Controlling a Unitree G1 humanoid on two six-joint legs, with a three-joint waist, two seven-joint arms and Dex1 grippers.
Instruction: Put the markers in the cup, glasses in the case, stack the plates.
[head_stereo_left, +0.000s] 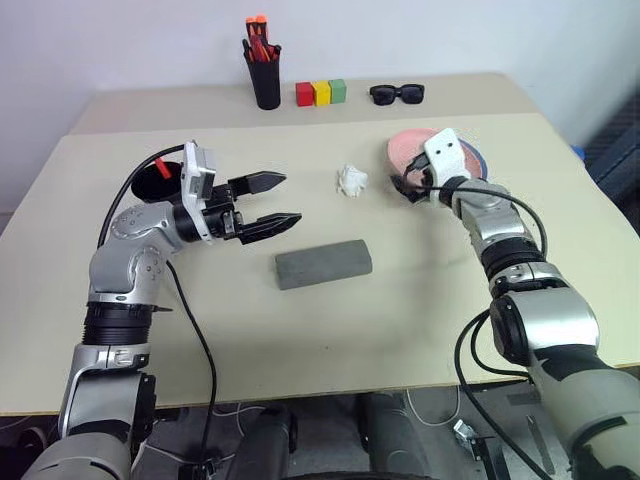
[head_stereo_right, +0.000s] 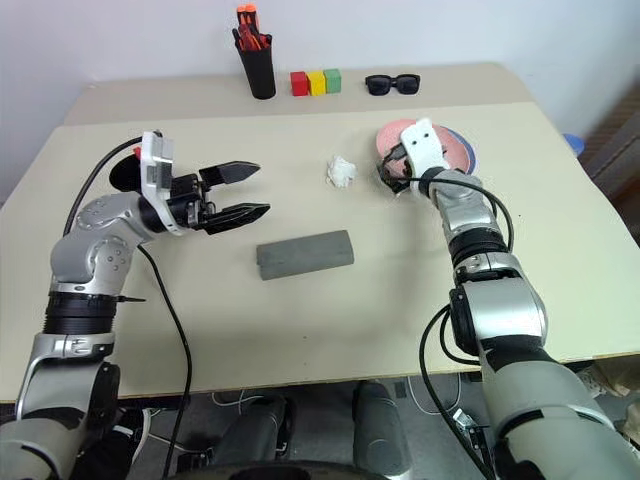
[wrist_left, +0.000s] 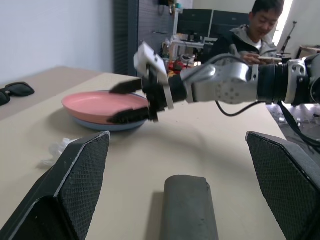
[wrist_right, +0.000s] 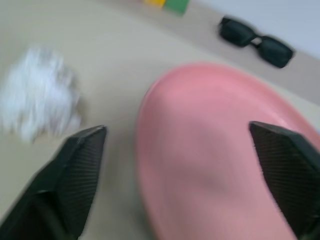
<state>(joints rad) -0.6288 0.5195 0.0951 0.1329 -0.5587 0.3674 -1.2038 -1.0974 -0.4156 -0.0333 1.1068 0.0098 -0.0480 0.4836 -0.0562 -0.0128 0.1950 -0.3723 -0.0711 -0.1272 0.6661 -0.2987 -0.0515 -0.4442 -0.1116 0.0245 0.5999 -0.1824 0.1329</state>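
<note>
The salmon pink plate (head_stereo_left: 408, 146) lies on the light blue plate (head_stereo_left: 479, 161) at the right of the table. My right gripper (wrist_left: 127, 102) stands open at the pink plate's near rim, its fingers (wrist_right: 82, 160) spread wide with the plate (wrist_right: 210, 150) between them. My left gripper (head_stereo_left: 288, 200) hangs open above the table, pointing right, just behind the closed grey case (head_stereo_left: 323, 263). The black cup (head_stereo_left: 153, 182) stands behind my left arm, and a marker's red end (head_stereo_left: 162, 166) sticks out of it. The glasses are at the back of the table.
At the back stand a black pen holder (head_stereo_left: 266, 78) with orange-red pens, three coloured blocks (head_stereo_left: 320, 93) and black sunglasses (head_stereo_left: 397, 94). A crumpled white paper (head_stereo_left: 351, 180) lies left of the plates. A person (wrist_left: 256, 27) sits beyond the table's right side.
</note>
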